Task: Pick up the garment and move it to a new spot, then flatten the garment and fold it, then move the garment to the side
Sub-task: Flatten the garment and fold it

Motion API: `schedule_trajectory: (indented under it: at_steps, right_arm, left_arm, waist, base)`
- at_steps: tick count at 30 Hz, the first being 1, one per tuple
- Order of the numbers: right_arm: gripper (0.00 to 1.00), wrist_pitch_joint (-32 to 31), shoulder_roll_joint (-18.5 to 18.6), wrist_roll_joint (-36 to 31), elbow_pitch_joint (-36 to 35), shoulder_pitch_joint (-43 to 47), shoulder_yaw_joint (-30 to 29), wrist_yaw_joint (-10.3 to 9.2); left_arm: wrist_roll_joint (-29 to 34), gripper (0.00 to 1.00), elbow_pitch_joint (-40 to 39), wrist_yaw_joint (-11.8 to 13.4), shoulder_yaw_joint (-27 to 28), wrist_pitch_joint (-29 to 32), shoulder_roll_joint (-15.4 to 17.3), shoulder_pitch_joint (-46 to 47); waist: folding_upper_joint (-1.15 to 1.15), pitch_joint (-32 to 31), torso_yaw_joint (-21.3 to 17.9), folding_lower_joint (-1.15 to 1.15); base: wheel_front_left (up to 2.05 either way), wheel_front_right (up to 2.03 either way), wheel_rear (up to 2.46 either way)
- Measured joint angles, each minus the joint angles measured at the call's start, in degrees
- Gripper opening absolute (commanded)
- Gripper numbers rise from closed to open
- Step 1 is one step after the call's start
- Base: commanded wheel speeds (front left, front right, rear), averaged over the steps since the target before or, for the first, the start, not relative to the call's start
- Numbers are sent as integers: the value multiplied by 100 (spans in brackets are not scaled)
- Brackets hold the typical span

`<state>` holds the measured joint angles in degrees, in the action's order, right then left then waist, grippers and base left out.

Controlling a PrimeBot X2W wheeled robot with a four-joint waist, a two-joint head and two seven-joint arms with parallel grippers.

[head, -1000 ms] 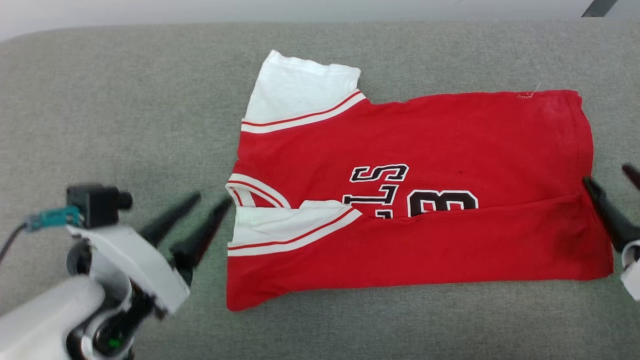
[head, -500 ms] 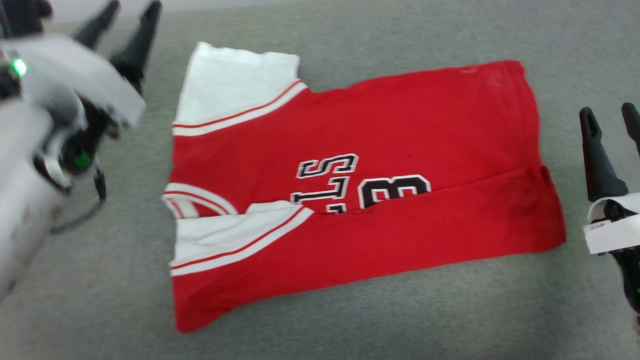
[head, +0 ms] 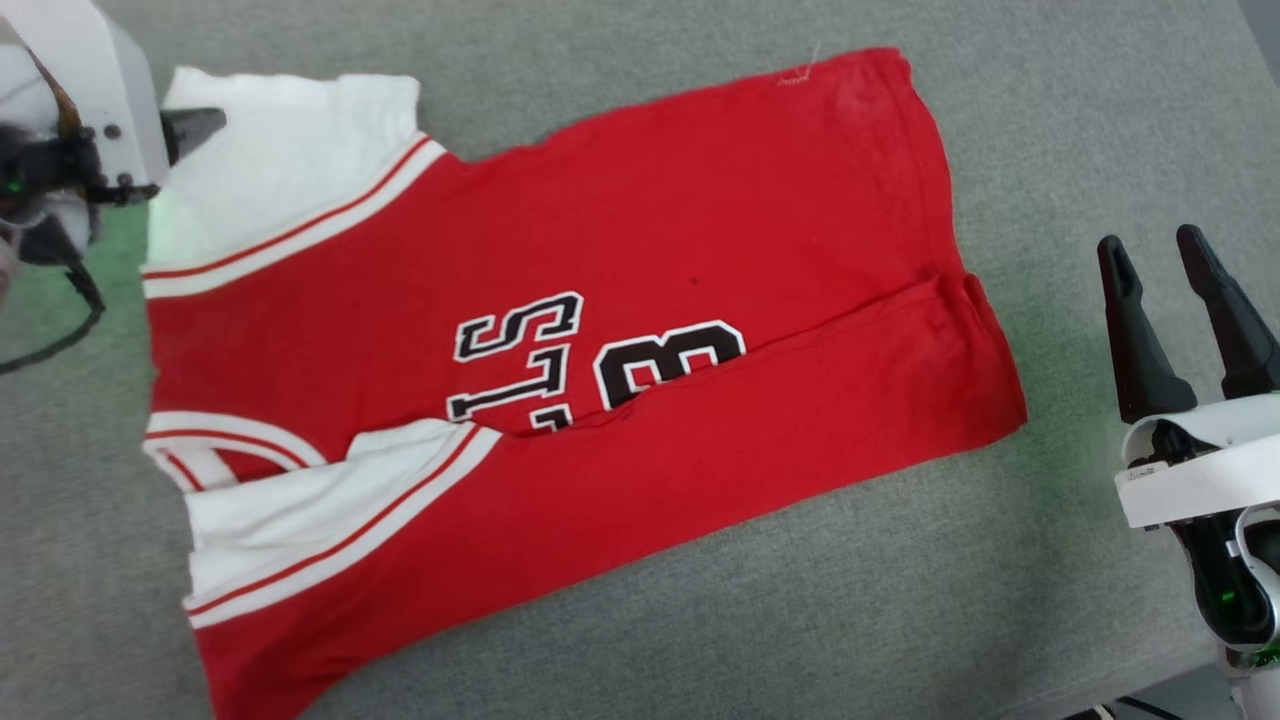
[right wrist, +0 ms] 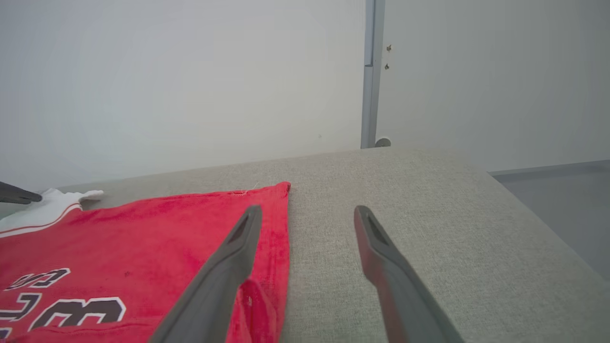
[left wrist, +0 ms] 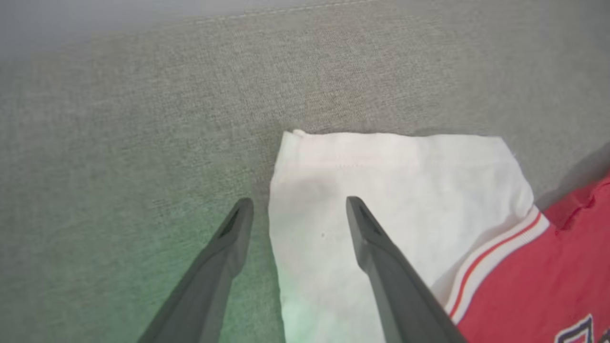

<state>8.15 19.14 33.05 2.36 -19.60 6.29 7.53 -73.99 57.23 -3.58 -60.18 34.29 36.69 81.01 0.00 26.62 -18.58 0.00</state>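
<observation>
Red jersey cloth is lying flat on the grey upholstered cushion (head: 1050, 120), and we are reading the T-shirt (head: 560, 250) as running lengthwise from about 8 o'clock at the collar (head: 215, 440) to 2 o'clock at the hem (head: 950, 230) in the head view. Its near long edge is lying folded over the lower part of the black lettering (head: 600, 360). We are holding our left gripper (left wrist: 299, 202) at roughly 10 o'clock with its fingers apart, straddling the outer edge of the far white sleeve (left wrist: 395, 190). One finger is sitting over cloth and one over cushion, and we cannot tell whether they are touching. Our right gripper (head: 1150, 240), fingers likewise spread and empty, is hovering at 3 o'clock, near the hem but clear of it. We are judging the left arm to be nearer its grip for folding the far half over.
</observation>
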Motion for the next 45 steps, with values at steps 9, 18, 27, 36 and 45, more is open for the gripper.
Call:
schedule_trajectory:
  at_steps: [9,18,27,36,45]
  right_arm:
    - [100,-60,96,26,-48,-186,219,0]
    - [100,-1306,745,175,130,-1741,1076,0]
    - [100,-3833,1085,1245,1586,-3869,2184,0]
    - [100,-4980,1094,1599,3254,-5024,2492,0]
    - [40,-4947,855,1619,3972,-5470,2938,-1]
  left_arm:
    - [-58,34,226,-229,-66,602,-115,368]
    - [-101,0,289,-349,-46,452,-288,469]
    - [-122,0,124,-374,-75,337,-603,614]
    - [-170,0,-285,-376,-165,203,-716,725]
    - [-226,0,-519,-391,-241,32,-734,827]
  waist:
    - [0,306,-69,0]
    - [0,437,69,0]
    - [0,582,448,0]
    - [0,804,806,0]
    - [0,973,911,0]
  base:
    - [0,0,0]
    - [0,0,0]
    - [0,0,0]
    - [0,0,0]
    - [0,0,0]
